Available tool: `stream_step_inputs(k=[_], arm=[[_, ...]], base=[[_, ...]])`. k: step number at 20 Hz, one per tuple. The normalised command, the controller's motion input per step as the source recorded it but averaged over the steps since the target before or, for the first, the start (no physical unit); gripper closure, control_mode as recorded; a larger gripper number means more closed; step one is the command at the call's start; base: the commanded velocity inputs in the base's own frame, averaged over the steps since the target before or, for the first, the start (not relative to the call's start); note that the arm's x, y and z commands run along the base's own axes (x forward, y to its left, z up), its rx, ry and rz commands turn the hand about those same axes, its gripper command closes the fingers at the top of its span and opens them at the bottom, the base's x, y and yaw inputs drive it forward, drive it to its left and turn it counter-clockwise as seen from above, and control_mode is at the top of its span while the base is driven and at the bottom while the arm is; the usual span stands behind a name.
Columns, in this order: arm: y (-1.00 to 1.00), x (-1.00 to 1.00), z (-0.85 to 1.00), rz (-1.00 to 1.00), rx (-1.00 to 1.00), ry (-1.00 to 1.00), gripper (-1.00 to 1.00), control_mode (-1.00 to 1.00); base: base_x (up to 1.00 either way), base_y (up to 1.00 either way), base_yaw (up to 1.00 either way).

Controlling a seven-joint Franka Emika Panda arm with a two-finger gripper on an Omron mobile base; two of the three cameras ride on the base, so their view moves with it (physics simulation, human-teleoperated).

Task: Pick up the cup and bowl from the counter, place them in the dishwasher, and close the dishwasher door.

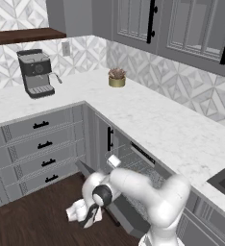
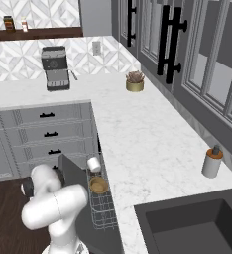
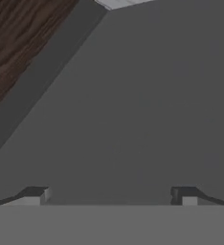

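The dishwasher [image 2: 102,208] stands under the counter [image 1: 153,120] with its wire rack exposed. In the rack sit the white-grey cup [image 2: 93,164] [image 1: 114,160] and, just nearer, the golden-brown bowl [image 2: 98,185]. The grey dishwasher door [image 1: 126,211] [image 2: 76,176] is tilted partway between down and upright. My gripper [image 1: 89,218] hangs low beside the door, above the floor. In the hand view the gripper [image 3: 110,196] is open, fingertips wide apart with nothing between them, facing the flat grey door [image 3: 133,105] at close range.
Grey drawers with black handles [image 1: 42,144] stand left of the dishwasher, over a dark wood floor [image 1: 28,221]. On the counter are a coffee machine [image 1: 36,73], a gold pot with a plant [image 1: 117,78] and a soap dispenser [image 2: 212,161]. A dark sink [image 2: 192,223] lies at the right.
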Motion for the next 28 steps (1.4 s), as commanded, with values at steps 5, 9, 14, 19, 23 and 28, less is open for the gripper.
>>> stream_step_inputs(k=[5,9,14,19,23,28], arm=[[-0.02,0.17,-0.29,-0.15,-0.45,-0.1,-1.0,-1.0],[-0.02,0.16,0.0,-0.18,-0.52,-0.2,-1.0,-1.0],[-0.12,0.23,0.0,-0.2,-0.53,-0.2,-1.0,-1.0],[-0.37,0.51,-0.03,-0.21,-0.48,-0.11,-1.0,-1.0],[-0.43,0.67,-0.2,-0.2,-0.42,-0.05,-1.0,-1.0],[-0.43,0.66,-0.33,-0.19,-0.4,-0.02,-1.0,-1.0]], base=[[0.0,0.0,0.0],[0.0,0.0,0.0],[0.0,0.0,0.0],[0.0,0.0,0.0],[0.0,0.0,0.0],[0.0,0.0,0.0]])
